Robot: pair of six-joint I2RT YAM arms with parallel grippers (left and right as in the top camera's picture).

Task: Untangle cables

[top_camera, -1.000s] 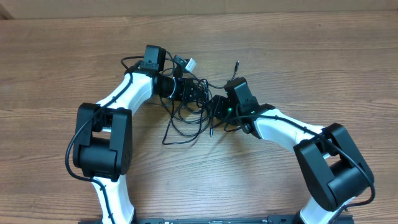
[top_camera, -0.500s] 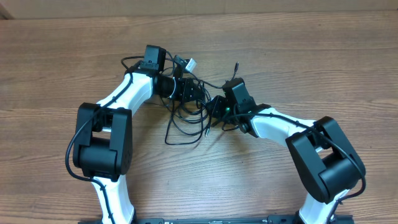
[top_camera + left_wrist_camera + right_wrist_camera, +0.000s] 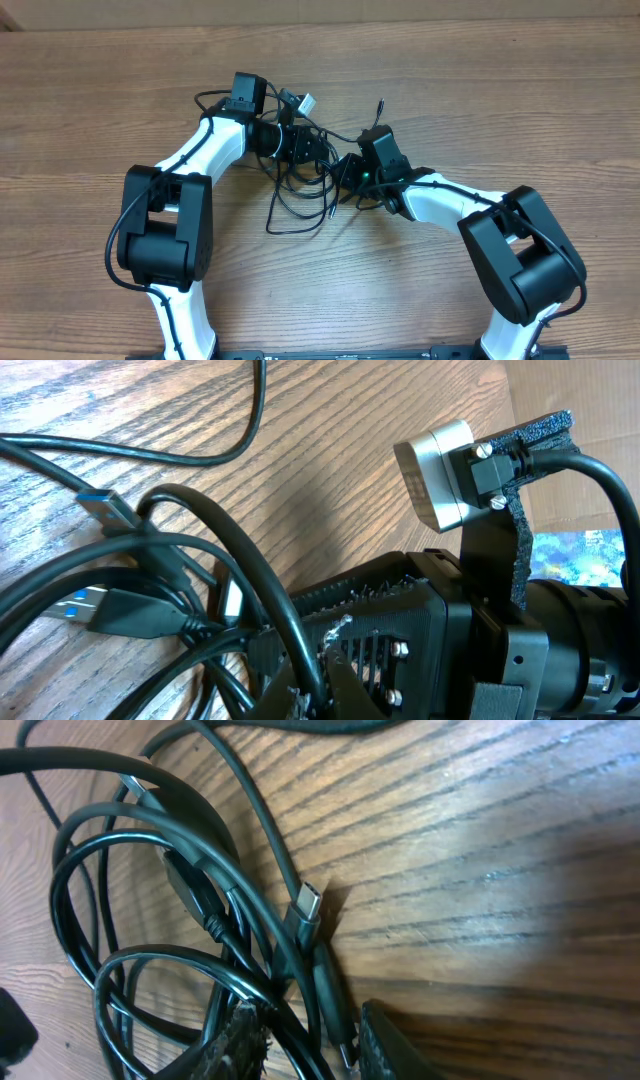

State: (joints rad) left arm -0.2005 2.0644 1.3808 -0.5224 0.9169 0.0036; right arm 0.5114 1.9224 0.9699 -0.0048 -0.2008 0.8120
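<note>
The cables [image 3: 303, 190] are thin black cords in a tangled bundle between my two grippers, with loops trailing toward the front. The white block at the back is my left arm's camera. My left gripper [image 3: 308, 146] is on the bundle's top, and in the left wrist view its jaws [image 3: 322, 682] are shut on one black cord [image 3: 262, 595]. My right gripper [image 3: 347, 172] is at the bundle's right side. In the right wrist view its fingers [image 3: 310, 1045] are apart and straddle several cords. A USB-C plug [image 3: 308, 905] lies just ahead of them.
A loose plug end [image 3: 381, 103] lies behind the right gripper. The wooden table [image 3: 520, 90] extends to all sides. The right arm's camera block [image 3: 441, 473] sits close in front of the left gripper. Blue USB plugs [image 3: 95, 503] lie in the bundle.
The right arm has shifted a little to the left, toward the bundle. The front cable loop has slid slightly right. The left arm has not moved.
</note>
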